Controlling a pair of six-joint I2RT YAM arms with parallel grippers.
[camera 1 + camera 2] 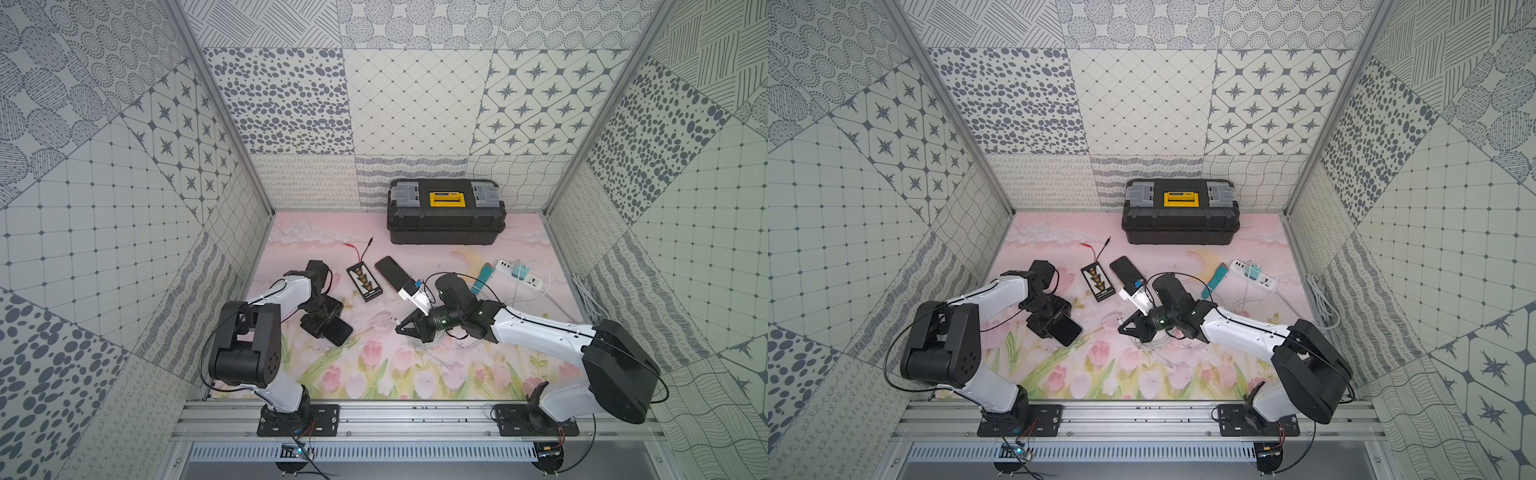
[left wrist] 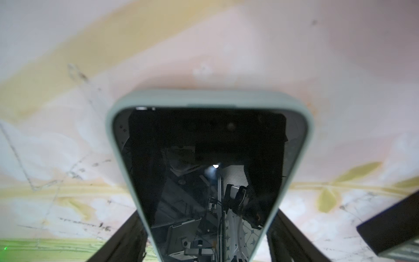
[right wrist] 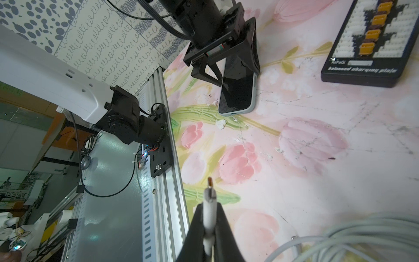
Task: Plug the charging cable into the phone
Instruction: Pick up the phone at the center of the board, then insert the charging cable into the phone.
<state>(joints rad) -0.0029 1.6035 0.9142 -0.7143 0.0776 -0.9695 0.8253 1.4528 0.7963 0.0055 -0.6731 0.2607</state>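
The phone [image 1: 341,332] [image 1: 1070,331], dark-screened in a pale green case, lies on the flowered mat at front left. My left gripper [image 1: 332,326] [image 2: 208,212] [image 3: 238,77] straddles it, a black finger against each long side. The phone's free end shows its port [image 3: 235,111], turned toward the right arm. My right gripper [image 1: 401,328] [image 1: 1122,327] [image 3: 209,206] hovers mid-mat, shut on the charging cable's white plug [image 3: 209,197]. The plug's metal tip [image 3: 210,181] sticks out past the fingers toward the phone, a hand's width away from it.
A second, black phone [image 1: 392,270] and a balance charging board [image 1: 364,281] lie behind the grippers. A black toolbox [image 1: 446,216] stands at the back. A power strip [image 1: 519,274] sits at right. Loose white cable coils [image 3: 362,236] lie under the right arm.
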